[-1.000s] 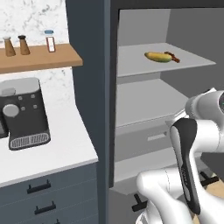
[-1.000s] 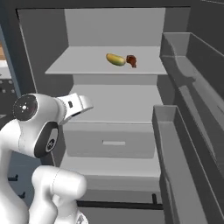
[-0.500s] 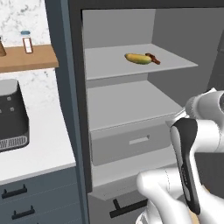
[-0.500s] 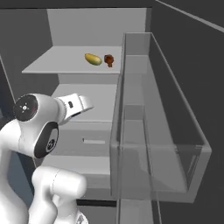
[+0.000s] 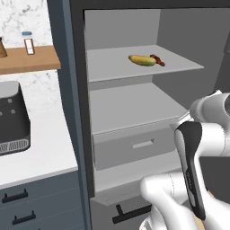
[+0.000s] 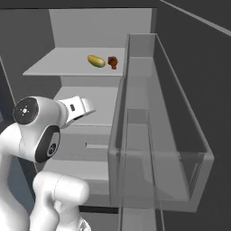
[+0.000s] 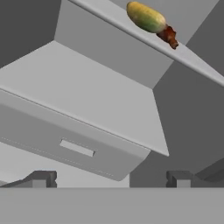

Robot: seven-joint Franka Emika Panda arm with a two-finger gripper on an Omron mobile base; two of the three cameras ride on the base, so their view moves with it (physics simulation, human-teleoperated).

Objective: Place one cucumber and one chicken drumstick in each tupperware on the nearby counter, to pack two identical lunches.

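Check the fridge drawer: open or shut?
Shut. The drawer front sits flush under the lower shelf, handle facing out; nothing pulled forward.

- The arm (image 5: 202,134) is glossy white, built of thick rounded links that swell into bulbous joint housings.
- In the left base view a long black strip with rounded ends runs down one link, faint small markings along its middle.
- In the right base view one joint housing ends in a flat round black cap (image 6: 28,109) with a small white mark at its centre.
- Beside it lies an oval black panel (image 6: 47,144) edged in grey, a small pale dot on it.
- A short, boxy white segment (image 6: 77,106) carries a dark slot.
- In the hand view the gripper (image 7: 110,178) has two small, blocky, dark grey tips.
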